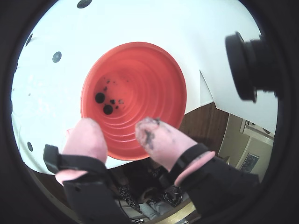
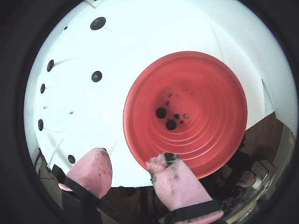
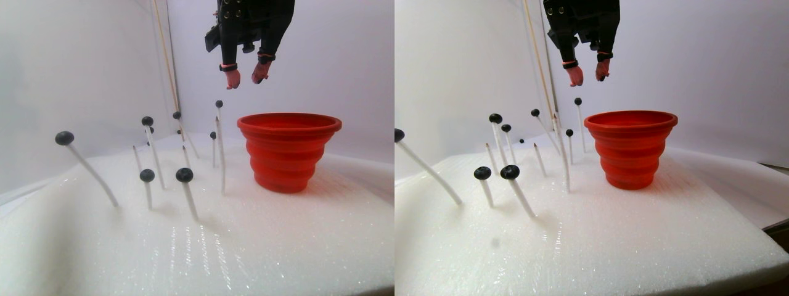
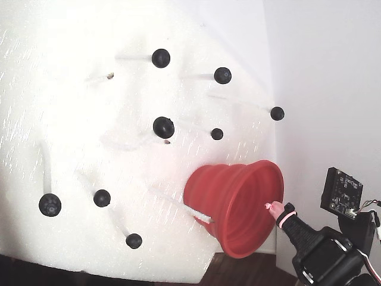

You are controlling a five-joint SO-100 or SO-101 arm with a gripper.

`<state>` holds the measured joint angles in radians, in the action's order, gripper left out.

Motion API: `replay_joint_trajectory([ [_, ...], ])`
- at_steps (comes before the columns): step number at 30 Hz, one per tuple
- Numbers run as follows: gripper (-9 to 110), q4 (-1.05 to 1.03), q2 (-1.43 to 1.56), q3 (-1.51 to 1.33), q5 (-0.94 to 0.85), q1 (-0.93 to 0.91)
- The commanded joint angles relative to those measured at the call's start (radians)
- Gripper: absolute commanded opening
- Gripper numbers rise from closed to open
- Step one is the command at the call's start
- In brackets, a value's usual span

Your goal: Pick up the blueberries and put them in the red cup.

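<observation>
In a wrist view the tool [image 1: 122,128] hangs above the near rim of the red cup [image 1: 154,74], its two pink fingertips [image 1: 86,137] spread apart with nothing between them; the right one is smeared dark. The cup stands on a white foam sheet [image 1: 56,93], and two blueberries [image 1: 103,103] lie at its bottom among dark specks. A black knob [image 1: 245,65] juts in right of the cup.

In another wrist view the tool [image 2: 131,164] is likewise parted and empty over the cup's [image 2: 210,93] lower rim. Berries on sticks [image 2: 96,76] stand left of the cup.

In the stereo pair view the black arm [image 3: 249,24] reaches down from the top, and the tool [image 3: 246,75] hovers well above the cup [image 3: 288,151], toward its left rim, touching nothing. Berries on white sticks [image 3: 183,175] rise from the foam left of the cup, before a pale wall [image 3: 74,74].

In the fixed view the tool's [image 4: 272,207] pink tip shows at the cup's [image 4: 232,196] rim; from here I cannot tell its gap. Berries [image 4: 163,126] dot the foam above and left of the cup.
</observation>
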<state>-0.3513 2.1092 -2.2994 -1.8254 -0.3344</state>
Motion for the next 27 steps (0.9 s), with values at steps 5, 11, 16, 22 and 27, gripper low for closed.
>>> replay_joint_trajectory([
  [5,15,0.032,-0.005,0.1,0.012,0.021],
  [11,15,0.061,-0.023,0.091,0.017,0.049],
  [16,15,0.078,-0.038,0.095,0.028,0.071],
  [22,15,0.11,-0.061,0.092,0.026,0.094],
  [27,15,0.144,-0.092,0.091,0.015,0.106],
])
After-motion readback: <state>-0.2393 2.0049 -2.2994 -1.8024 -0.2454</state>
